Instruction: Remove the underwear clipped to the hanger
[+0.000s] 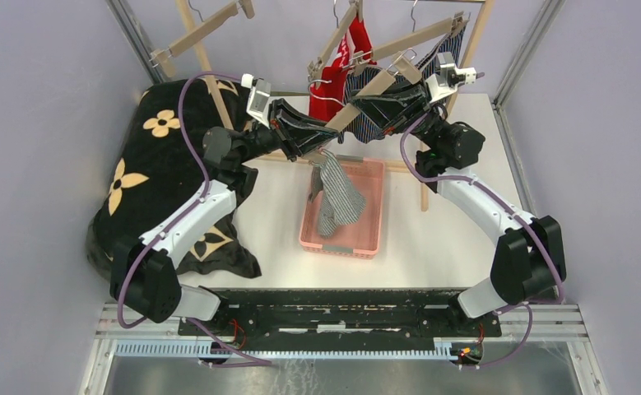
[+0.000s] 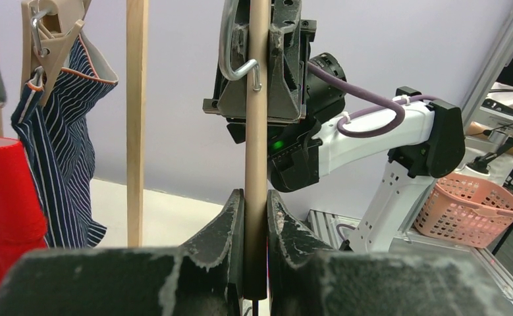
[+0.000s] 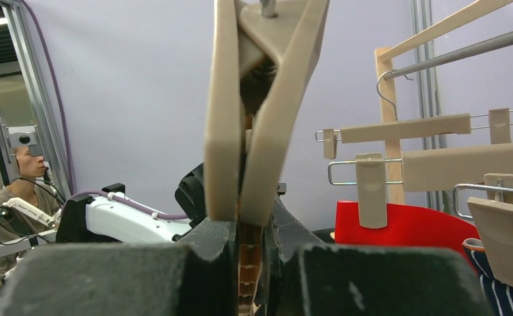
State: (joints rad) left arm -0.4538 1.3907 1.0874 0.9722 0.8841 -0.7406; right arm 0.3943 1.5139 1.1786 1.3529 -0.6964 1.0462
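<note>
My left pincer [image 2: 255, 204] squeezed nearly closed on wooden hanger [image 2: 257, 131] bar. My right pincer [image 3: 247, 230] pinched tight on same bar near its middle. Grey-and-white striped briefs [image 1: 337, 197] draped down into pink basket [image 1: 341, 247], top edge near left pincer, can't tell if clipped. Red briefs [image 1: 333, 82] and dark blue boxers [image 2: 62, 164] hang clipped further back.

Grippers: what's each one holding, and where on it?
Both hold one wooden hanger: left gripper shut on its bar near one end, right gripper shut on the bar near its middle.
</note>
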